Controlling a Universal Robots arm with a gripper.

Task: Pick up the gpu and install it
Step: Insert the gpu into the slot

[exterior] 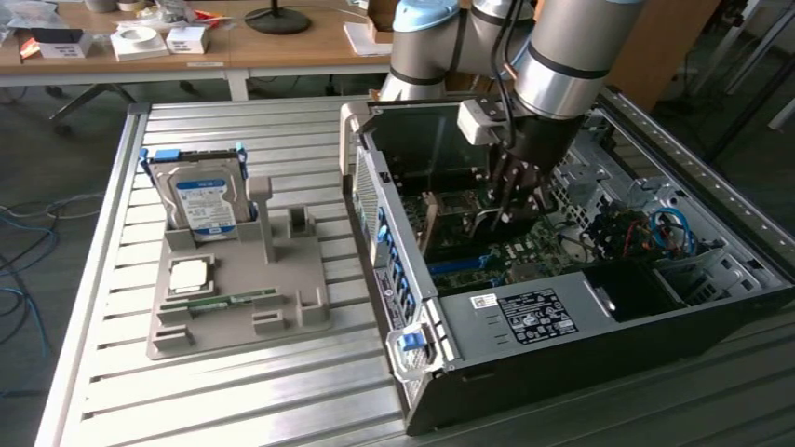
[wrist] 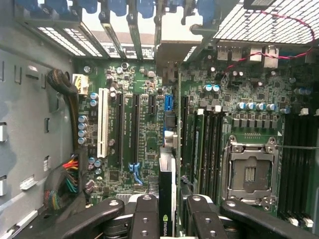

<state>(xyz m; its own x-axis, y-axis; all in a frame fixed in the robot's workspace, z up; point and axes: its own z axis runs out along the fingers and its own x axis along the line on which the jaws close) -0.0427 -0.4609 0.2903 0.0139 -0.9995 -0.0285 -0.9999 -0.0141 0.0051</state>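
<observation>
Claw (wrist: pixel 168 221) clamped on gpu (wrist: pixel 167 194), card held edge-on over motherboard (wrist: pixel 144 124) slots inside open PC case (exterior: pixel 597 372). Case walls sit close around the arm. CPU socket (wrist: pixel 249 172) and cable bundle (wrist: pixel 65 184) lie either side of the card. Hard drive (exterior: pixel 205 200) stands in holder (exterior: pixel 236 317) on bench (exterior: pixel 249 396).

The setting is a robotics laboratory or workshop, as indicated by a Universal Robots arm (exterior: pixel 565 56) working over a slotted aluminium work table (exterior: pixel 186 391) that carries an open computer case (exterior: pixel 597 372) and a grey parts fixture (exterior: pixel 298 289), with cluttered wooden desks (exterior: pixel 311 47) behind and loose floor cables (exterior: pixel 25 223) alongside.
</observation>
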